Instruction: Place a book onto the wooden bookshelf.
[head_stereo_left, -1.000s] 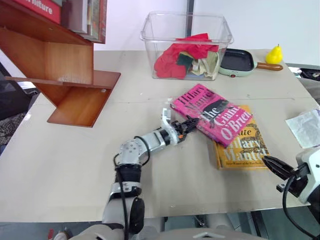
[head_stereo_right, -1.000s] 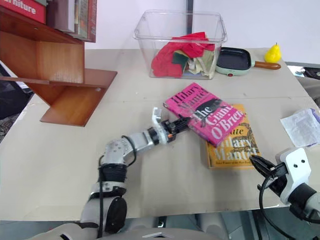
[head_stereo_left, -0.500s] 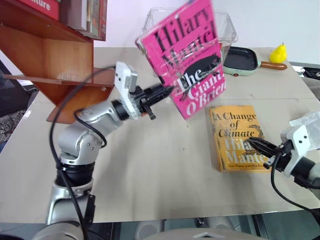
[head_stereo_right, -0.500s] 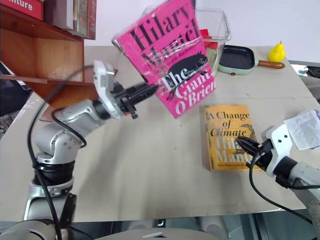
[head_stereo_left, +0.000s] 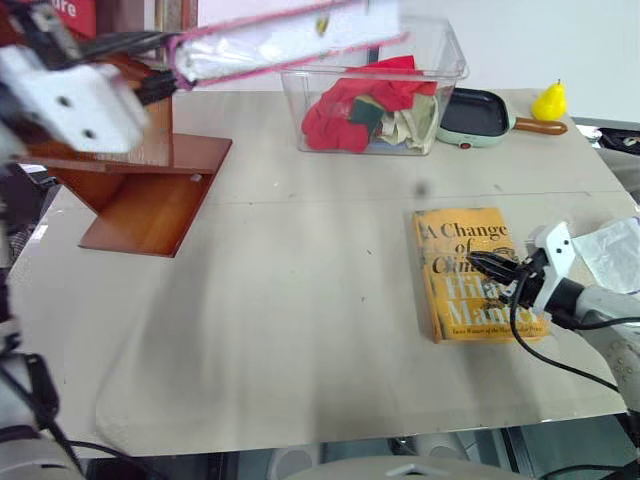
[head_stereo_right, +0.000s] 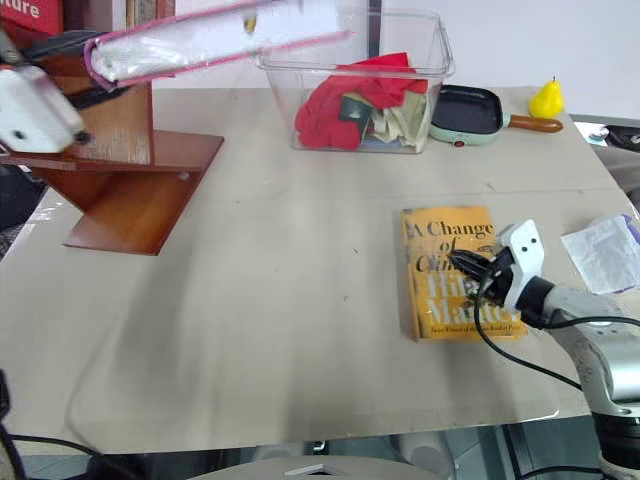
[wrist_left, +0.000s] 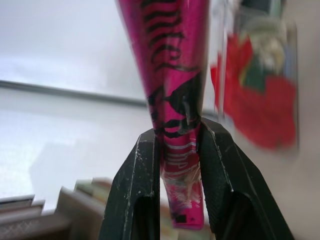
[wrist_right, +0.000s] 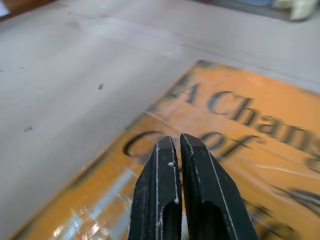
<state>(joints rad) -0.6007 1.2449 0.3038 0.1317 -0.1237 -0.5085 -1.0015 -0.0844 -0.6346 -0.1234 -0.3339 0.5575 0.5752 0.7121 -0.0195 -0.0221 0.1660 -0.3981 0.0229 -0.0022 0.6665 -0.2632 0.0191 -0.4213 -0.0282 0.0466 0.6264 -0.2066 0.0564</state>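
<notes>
Both grippers are closed: left gripper (wrist_left: 177, 150) clamps the book (head_stereo_left: 285, 40) aloft beside the wooden bookshelf (head_stereo_left: 150, 190) (presumably for shelving); right gripper (wrist_right: 175, 150), empty, hovers over the yellow book (head_stereo_left: 475, 270).

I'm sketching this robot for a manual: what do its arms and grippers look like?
Each gripper has two tapered black fingers, scuffed with pale flecks. The right gripper sits ahead of a white wrist housing with dark dots, on a silver-grey forearm trailed by a looping black cable. The left gripper has the same white housing.
</notes>
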